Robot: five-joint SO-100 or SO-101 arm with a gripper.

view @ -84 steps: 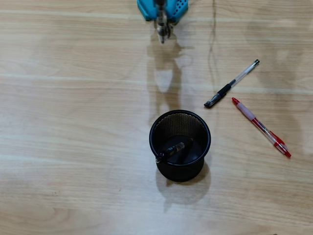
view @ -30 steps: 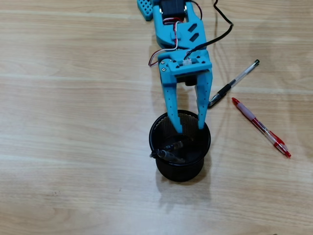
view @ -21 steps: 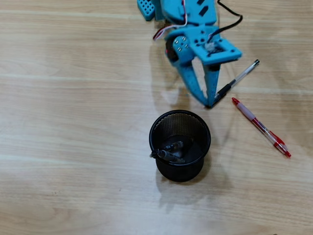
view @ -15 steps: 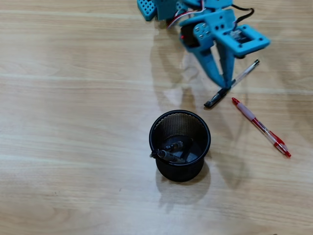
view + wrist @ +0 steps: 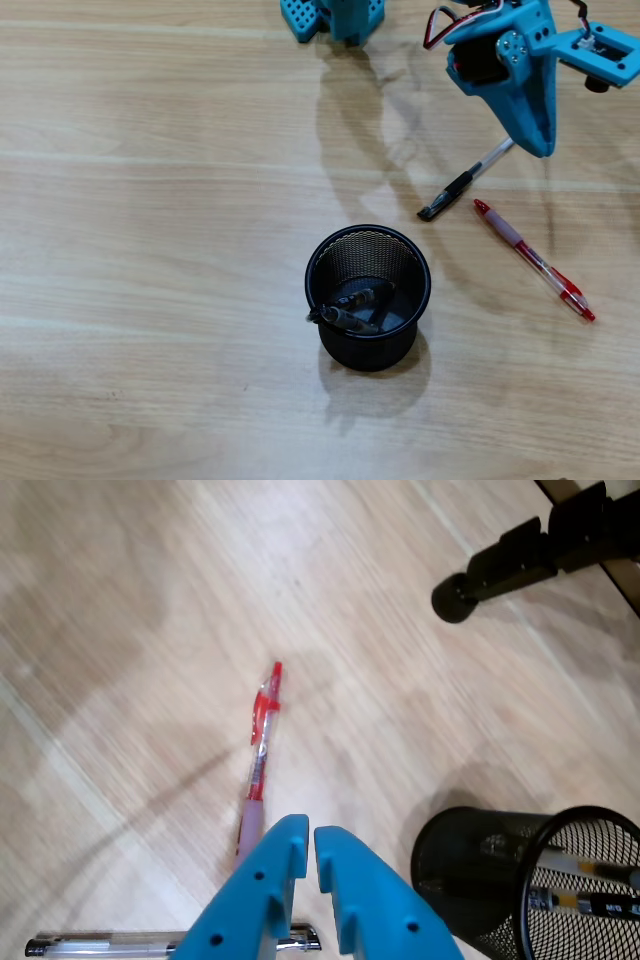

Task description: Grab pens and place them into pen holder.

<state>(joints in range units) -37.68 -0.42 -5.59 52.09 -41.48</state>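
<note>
In the overhead view the black mesh pen holder (image 5: 368, 297) stands upright mid-table with two pens (image 5: 350, 310) lying inside. A clear-and-black pen (image 5: 462, 183) and a red-and-clear pen (image 5: 533, 259) lie on the wood to its right. My blue gripper (image 5: 540, 150) hovers above the clear pen's far end, jaws together, holding nothing. In the wrist view the gripper (image 5: 310, 832) points at the red pen (image 5: 260, 745). The clear pen (image 5: 100, 944) runs along the bottom edge beneath the fingers, and the pen holder (image 5: 470, 870) is at lower right.
The arm's blue base (image 5: 335, 15) sits at the table's top edge in the overhead view. A black stand foot (image 5: 520, 555) rests at the upper right of the wrist view. Bare wood lies left of the holder.
A second pen has landed in the holder. The gripper has swung from above the holder, jaws spread, up and to the right over the clear-and-black pen, and its jaws have come together.
</note>
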